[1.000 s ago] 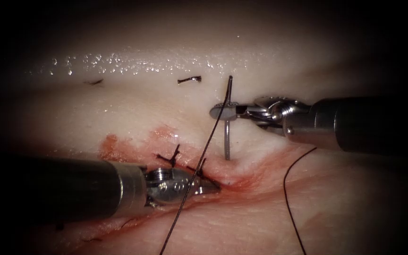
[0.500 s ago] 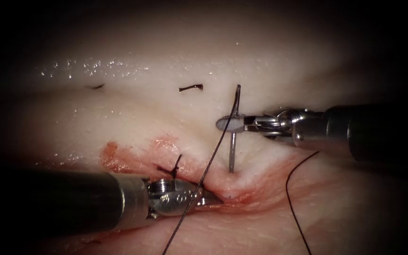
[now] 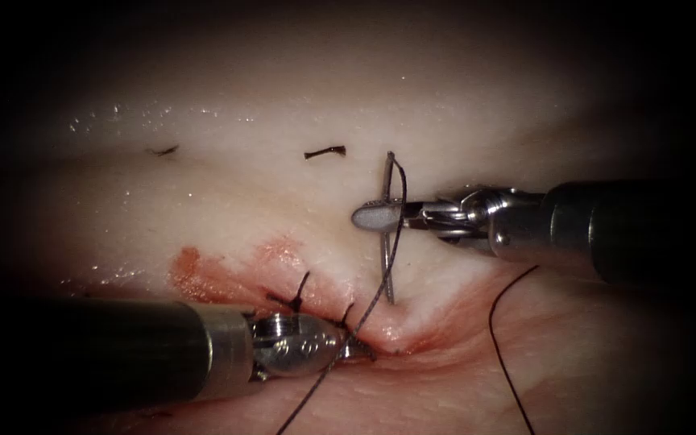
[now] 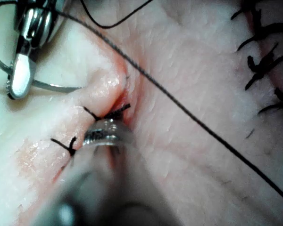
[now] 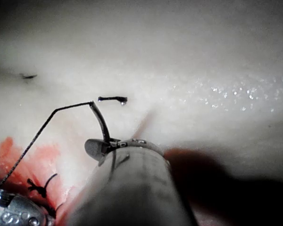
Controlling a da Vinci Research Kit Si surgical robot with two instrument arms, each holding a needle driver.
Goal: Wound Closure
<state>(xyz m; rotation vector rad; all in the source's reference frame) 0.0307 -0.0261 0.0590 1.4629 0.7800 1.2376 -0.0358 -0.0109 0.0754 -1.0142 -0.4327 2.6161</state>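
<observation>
item: right gripper [image 3: 376,217] — enters from the right in the endoscope view, jaws closed on the needle [image 3: 387,242], gripping it near the thread end of its curve; also seen in the left wrist view [image 4: 18,80] and the right wrist view [image 5: 96,148].

item: needle — stands roughly upright, above the cut [image 3: 380,350] in the endoscope view; upper end carries the thread, lower end touches the tissue [image 3: 227,193] surface just above the cut. whether the tip is under the surface cannot be told. in the left wrist view the needle [image 4: 52,86] runs from the right gripper to a raised fold of tissue beside the cut.

item: thread [image 3: 368,302] — dark strand from the needle's upper end, running down across the cut and over the left gripper's tip. a second length [image 3: 501,354] curves over the tissue to the right, below the right shaft.

item: left gripper [image 3: 348,348] — enters from the left, tip lying in the cut beside the stitches; whether its jaws are apart or together, and whether they hold anything, cannot be told.

item: stitches [image 3: 296,294] — knotted dark stitches across the cut, left of the needle; more in the left wrist view [image 4: 264,61].

item: cut end of thread [image 3: 324,151] — short dark piece on the pale tissue above, left of the needle.

item: red fluid [image 3: 203,274] — staining the tissue along the cut.
</observation>
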